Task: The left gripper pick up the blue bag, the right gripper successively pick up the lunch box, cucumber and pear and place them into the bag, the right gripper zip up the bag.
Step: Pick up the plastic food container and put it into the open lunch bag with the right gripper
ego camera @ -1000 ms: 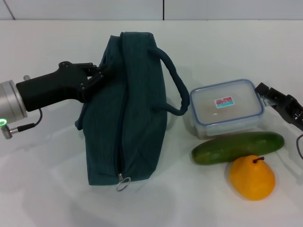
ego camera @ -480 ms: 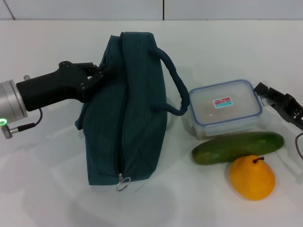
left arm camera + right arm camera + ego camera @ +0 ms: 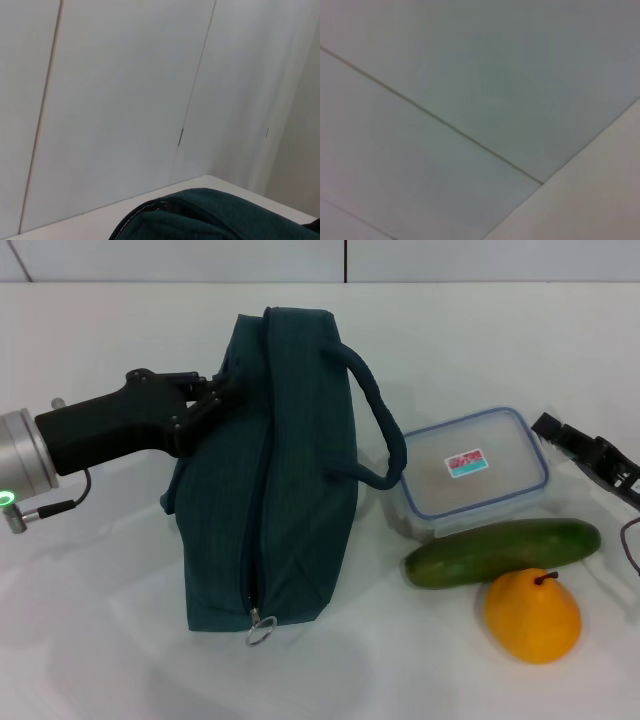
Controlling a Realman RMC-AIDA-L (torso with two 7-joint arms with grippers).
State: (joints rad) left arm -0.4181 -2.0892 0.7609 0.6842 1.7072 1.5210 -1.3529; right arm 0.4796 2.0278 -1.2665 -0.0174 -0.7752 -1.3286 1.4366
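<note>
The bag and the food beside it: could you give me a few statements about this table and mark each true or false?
1. The bag lies with its zip pull toward the camera. True.
2. The pear sits inside the bag. False: it rests on the table beside the cucumber.
3. The left end effector is at the bag's side. True.
4. The lunch box has its lid off. False: a blue-rimmed lid covers it.
5. The right end effector is lifting the cucumber. False: it is beside the lunch box, holding nothing visible.
</note>
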